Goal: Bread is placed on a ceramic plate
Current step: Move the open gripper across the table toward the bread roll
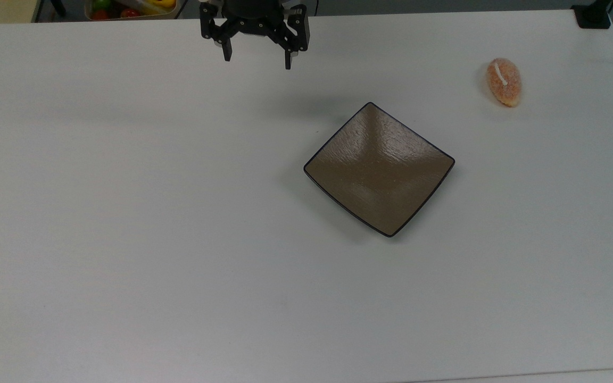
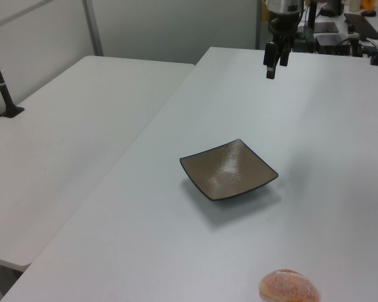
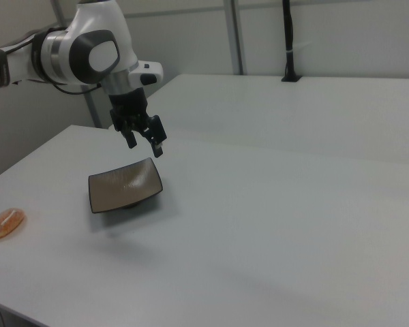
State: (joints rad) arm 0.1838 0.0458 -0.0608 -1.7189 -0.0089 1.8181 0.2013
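Brown ceramic plate (image 1: pixel 379 169) sits bare; we see bread (image 1: pixel 504 82) untouched on the desk (image 1: pixel 125 213), pincer (image 1: pixel 257 59) spread, aloft.

tool (image 3: pixel 144 145) open, high up, off to the side of ceramic plate (image 3: pixel 125 185) | bread (image 3: pixel 9 223) on table (image 3: pixel 273 225), well apart

The ceramic plate (image 1: pixel 379 169) is glossy brown with a rippled, rough-looking surface that catches the light, edged by a thin dark rim. Well apart from it, the bread (image 1: pixel 504 81) has a grainy, sugared orange crust. Both lie on a smooth, matt white worktop (image 1: pixel 136 213).
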